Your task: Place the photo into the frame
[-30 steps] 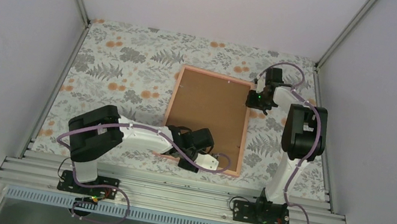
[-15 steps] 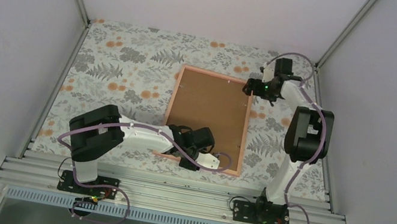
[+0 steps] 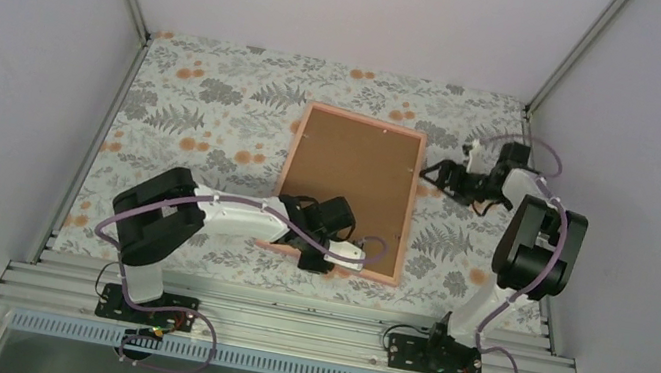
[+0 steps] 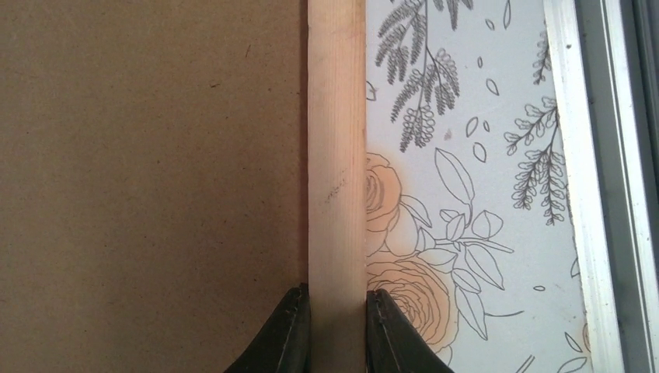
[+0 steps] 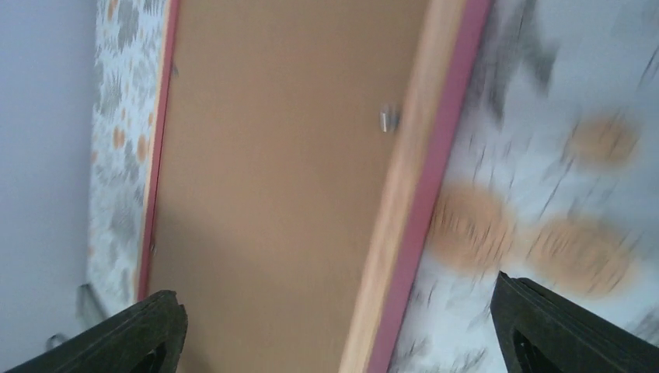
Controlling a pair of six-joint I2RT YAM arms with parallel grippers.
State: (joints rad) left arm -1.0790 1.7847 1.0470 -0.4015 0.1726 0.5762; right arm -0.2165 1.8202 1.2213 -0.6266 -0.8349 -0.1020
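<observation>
Top view: the pink frame (image 3: 408, 210) lies back-side up on the floral tablecloth (image 3: 207, 115), with the brown backing board (image 3: 349, 174) sitting inside it. Down at the frame's near rail is the left gripper (image 3: 312, 260), and the right gripper (image 3: 435, 174) hangs just beside the frame's far right corner.

Left wrist cam: both fingers (image 4: 294, 330) are pinching that rail, one on the board side and the other on the outer side over the cloth.

Right wrist cam is pretty blurry, but its fingers (image 5: 148, 334) are spread wide. The frame's right rail and a small metal tab (image 5: 386, 119) at the board's edge show between them.
</observation>
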